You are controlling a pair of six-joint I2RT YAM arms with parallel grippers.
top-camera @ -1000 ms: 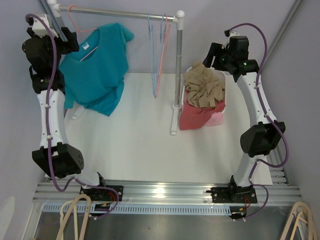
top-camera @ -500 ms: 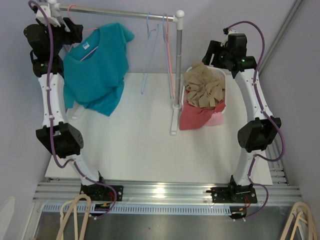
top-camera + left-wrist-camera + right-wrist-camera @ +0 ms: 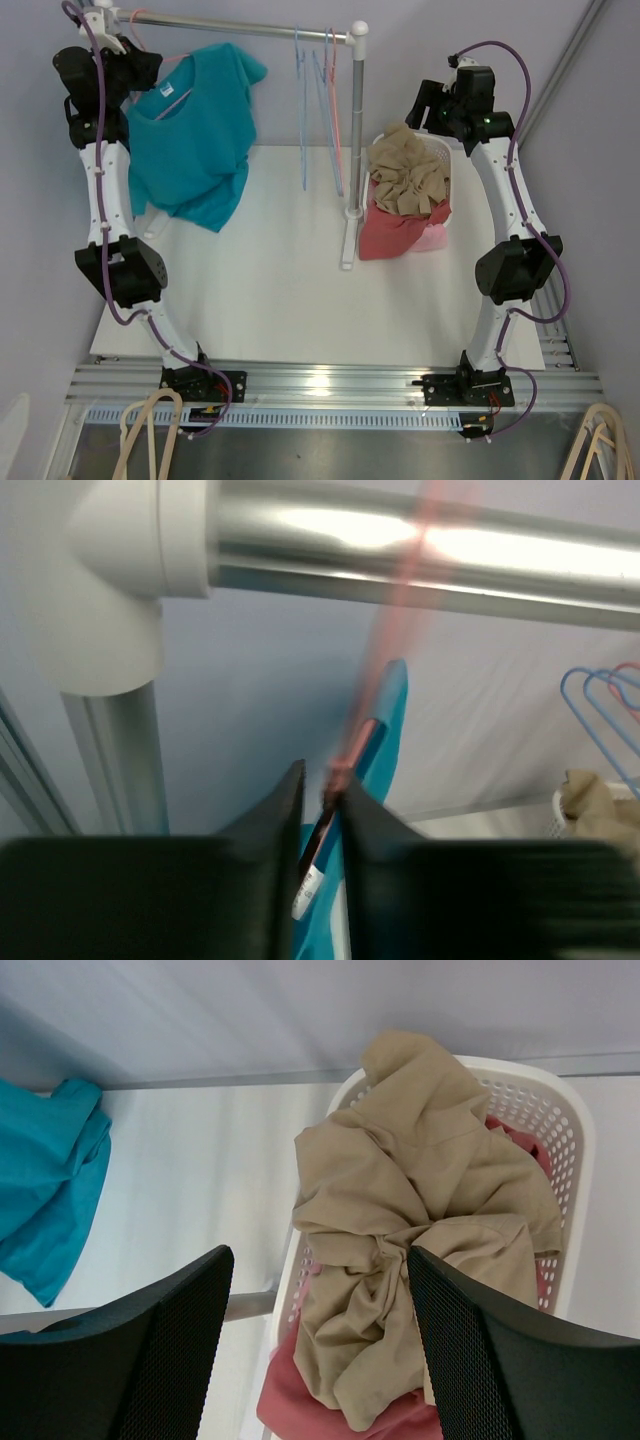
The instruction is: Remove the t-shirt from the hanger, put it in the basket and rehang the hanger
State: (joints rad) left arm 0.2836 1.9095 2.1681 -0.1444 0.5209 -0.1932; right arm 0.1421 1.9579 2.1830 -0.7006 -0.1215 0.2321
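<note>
Your teal t-shirt slack and lopsided on pink hanger, left gripper clamped on it, right gripper spread.

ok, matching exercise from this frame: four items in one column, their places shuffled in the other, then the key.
1. teal t-shirt
2. tan garment
3. pink hanger
4. blue hangers

A. in the white basket
B. pinched by the left gripper
C. bare on the rail, near its right post
D. draped on the pink hanger

Pairs: 1-D; 2-A; 3-B; 4-C
</note>
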